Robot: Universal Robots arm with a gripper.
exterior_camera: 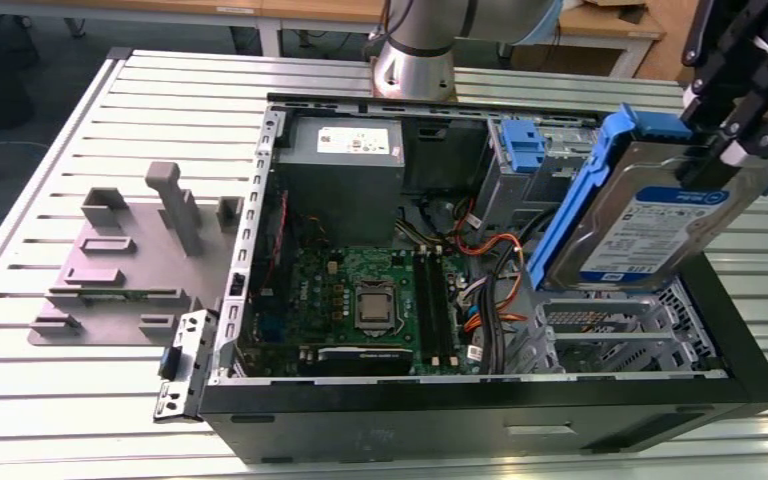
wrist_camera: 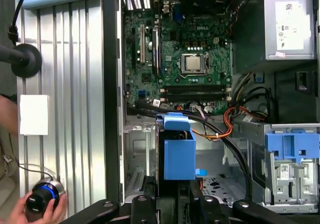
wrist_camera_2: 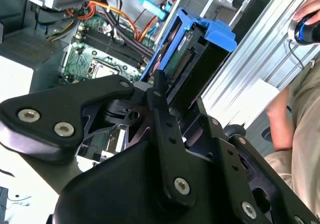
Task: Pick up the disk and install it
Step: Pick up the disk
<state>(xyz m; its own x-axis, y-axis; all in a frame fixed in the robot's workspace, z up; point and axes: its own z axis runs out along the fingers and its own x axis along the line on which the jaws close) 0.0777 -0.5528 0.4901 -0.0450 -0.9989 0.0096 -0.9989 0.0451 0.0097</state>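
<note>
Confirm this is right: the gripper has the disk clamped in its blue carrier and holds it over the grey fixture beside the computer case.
One detail is wrong. The gripper has the disk clamped in its blue carrier, but holds it over the open computer case, above the drive cage, not over the grey fixture. The exterior view shows this.

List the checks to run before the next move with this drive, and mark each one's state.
1. Grip: gripper shut on hard drive in its blue carrier: ok.
2. Height: drive held above the computer case: ok.
3. Target: drive cage beneath holds no drive: ok.
4. Alignment: drive tilted, not squared to cage: not ok.
5. Path: orange and black cables clear of it: cannot tell.
6. Keep-out: person's hand outside the case: ok.
</note>
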